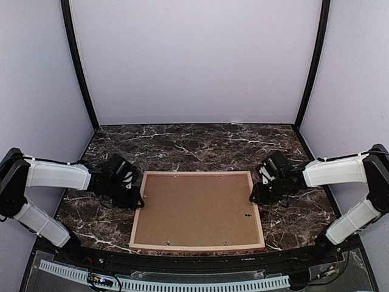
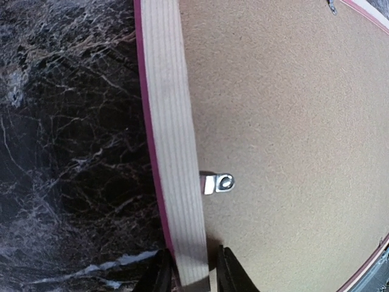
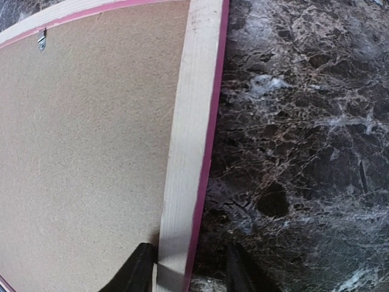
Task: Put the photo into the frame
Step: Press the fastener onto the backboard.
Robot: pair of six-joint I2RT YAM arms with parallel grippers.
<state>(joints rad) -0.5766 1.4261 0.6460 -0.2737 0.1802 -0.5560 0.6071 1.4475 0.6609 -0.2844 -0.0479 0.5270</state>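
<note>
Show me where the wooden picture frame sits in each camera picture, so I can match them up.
Top external: the frame lies back-up in the middle of the table.
Left wrist: its pale left rail runs top to bottom.
Right wrist: its right rail runs top to bottom.
Shared landmark: the brown backing panel inside it.

The dark, white-veined marble counter [image 1: 182, 143] is carrying the frame [image 1: 197, 247], which is lying flat and face down toward the near edge, midway between the two sides. Its pale wooden back is facing up and a thin pink edge is showing against the stone. A brown backing panel [image 1: 197, 210] is sitting inside its rails, with small metal tabs [image 2: 219, 183] lying along the panel's edges.
</note>
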